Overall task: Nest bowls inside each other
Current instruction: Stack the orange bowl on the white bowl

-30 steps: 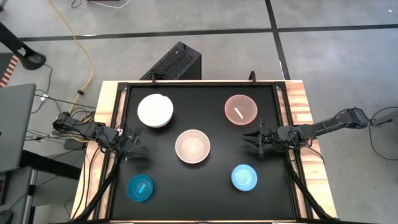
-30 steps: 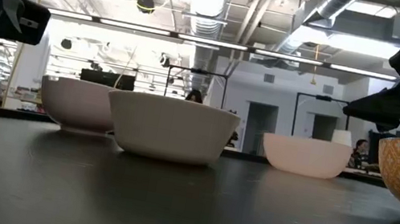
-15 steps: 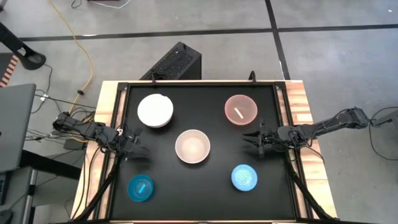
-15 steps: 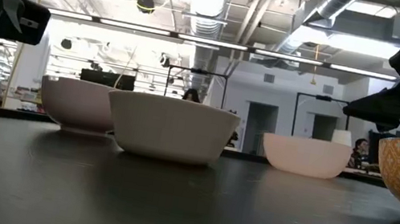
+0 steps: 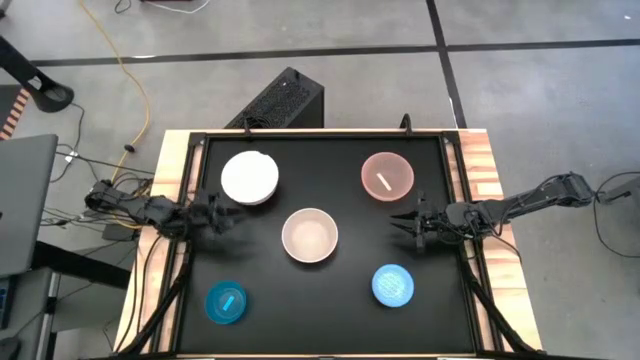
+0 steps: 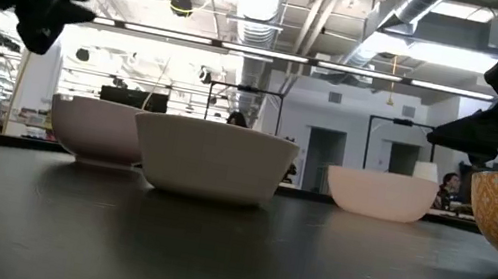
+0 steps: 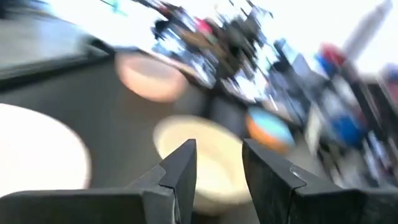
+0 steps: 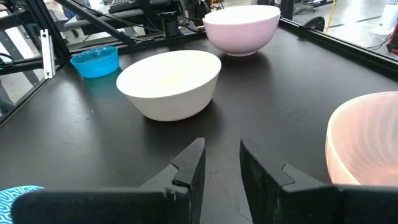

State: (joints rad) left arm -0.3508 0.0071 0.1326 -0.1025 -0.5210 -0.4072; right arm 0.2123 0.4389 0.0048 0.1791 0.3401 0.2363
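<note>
High view: five round bowls [image 5: 310, 236] sit apart.

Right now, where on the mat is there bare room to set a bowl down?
Bare patches: between the white bowl and pink bowl, and between the teal bowl and light blue bowl. It is crowded beside the cream bowl, flanked by the left gripper and right gripper.

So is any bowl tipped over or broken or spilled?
No, nothing looks wrong. All five stand upright and apart on the black table: white bowl, pink bowl, cream bowl, teal bowl, light blue bowl. None is nested yet, and both grippers are empty.
</note>
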